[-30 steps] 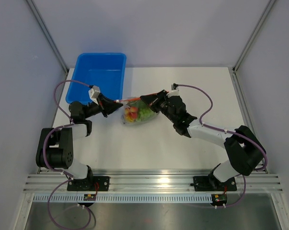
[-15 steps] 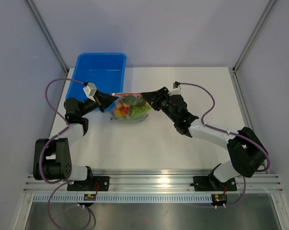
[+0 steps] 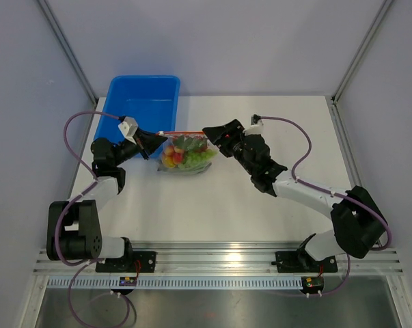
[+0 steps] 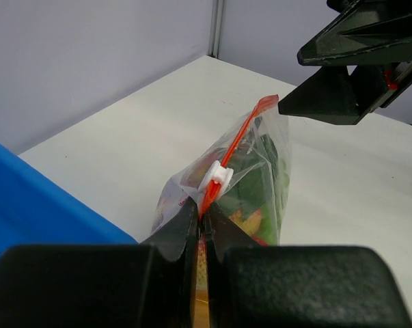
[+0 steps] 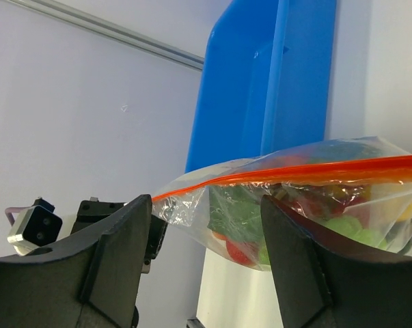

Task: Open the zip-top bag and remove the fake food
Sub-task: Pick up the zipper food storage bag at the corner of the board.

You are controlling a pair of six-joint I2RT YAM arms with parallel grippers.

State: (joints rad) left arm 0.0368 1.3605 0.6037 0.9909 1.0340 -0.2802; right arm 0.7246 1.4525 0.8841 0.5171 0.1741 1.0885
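Zip-top bag [image 3: 185, 154] lies between the grippers, its zip strip [image 4: 240, 140] running left to right. Left gripper [image 3: 156, 139] jaws are clenched on the strip's left end. Right gripper [image 3: 211, 134] jaws are released, just off the right end.

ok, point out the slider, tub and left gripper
slider [image 4: 218, 179]: left wrist view, middle of the white clip.
tub [image 3: 143, 104]: top view, bare floor.
left gripper [image 4: 202, 213]: left wrist view, between fingertips pinching the bag [image 4: 264, 178] zip.

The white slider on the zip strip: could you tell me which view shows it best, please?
The left wrist view: the white slider sits close and sharp on the orange-red zip strip, just beyond the left gripper. From the top it is too small to make out; the right wrist view shows only the strip.
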